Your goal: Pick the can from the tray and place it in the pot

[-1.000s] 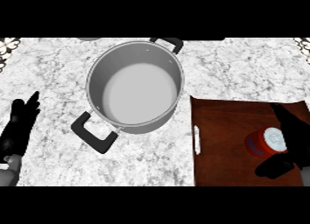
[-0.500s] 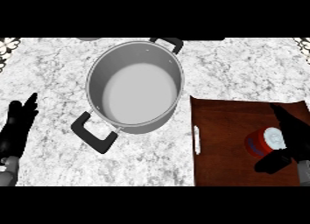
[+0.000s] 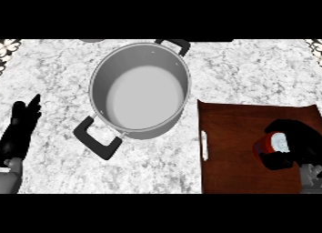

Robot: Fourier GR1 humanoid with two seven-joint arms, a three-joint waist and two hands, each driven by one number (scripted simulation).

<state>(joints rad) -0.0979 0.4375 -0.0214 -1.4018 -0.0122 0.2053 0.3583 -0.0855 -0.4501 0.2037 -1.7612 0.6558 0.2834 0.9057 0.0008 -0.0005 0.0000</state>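
You are at the grasping step: your right hand (image 3: 301, 143) sits on the brown tray (image 3: 238, 150) at the right of the table (image 3: 56, 73), and its fingers curl round the red can (image 3: 269, 144), which shows only as a red side and pale top peeking out between thumb and fingers. The can looks to rest on the tray, near its right side, not yet lifted as far as you can judge from this steep angle. Your left hand (image 3: 19, 132) rests at the left edge of the view, fingers straight and holding nothing.

The grey pot (image 3: 140, 91) stands well apart from the tray, up and to the left, its mouth uncovered and its inside bare, with one black handle toward you and the other at the far rim.

Next you will need to raise the can clear of the tray, carry it left and away from you over the pot's near rim, and release only once it is above the middle of the opening
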